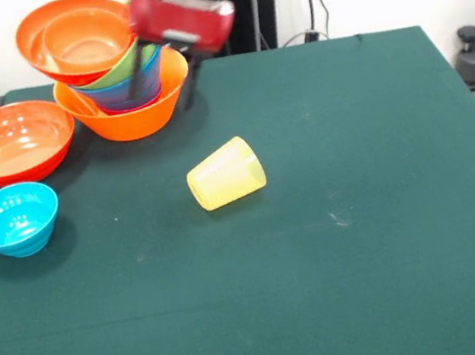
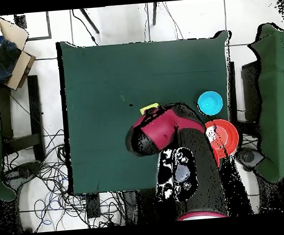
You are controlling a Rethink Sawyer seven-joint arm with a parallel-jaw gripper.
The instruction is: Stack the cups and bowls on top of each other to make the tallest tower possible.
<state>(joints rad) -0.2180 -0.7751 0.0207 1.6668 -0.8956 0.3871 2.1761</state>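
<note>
Gripper (image 1: 141,82): dark fingers hang down from the red wrist housing in front of the pile of bowls; they are spread, not clamped on a rim.

Tower (image 1: 131,113): nested pile at the far left part of the table in the front view. Lowest and widest piece a large light-orange bowl, upright. Inside it a blue bowl (image 1: 127,91), then a lime green bowl (image 1: 123,67) showing only as a sliver. On top, a red-orange bowl (image 1: 67,33) with a smaller orange bowl (image 1: 87,39) nested in it; this upper pair is tilted, mouths facing toward the camera and leaning off to the left of the pile.

Cup (image 1: 225,173): translucent pale-yellow tumbler with faint ridges, lying on its side near the middle of the table, well apart from the tower. Long axis runs roughly left to right in the front view, slightly slanted; its round left end faces the camera, the other end points right and away.

Red-orange bowl, single (image 1: 11,142): upright, left of the tower, glossy.

Cyan bowl (image 1: 13,218): upright, just in front of the single red-orange bowl, smaller.

Table (image 1: 366,238): dark green cloth.

Overhead view: the arm (image 2: 190,161) covers the tower entirely; only an edge of the cup (image 2: 148,108), the cyan bowl (image 2: 210,102) and the single red-orange bowl (image 2: 225,137) show. The front view alone shows the pile's order.
</note>
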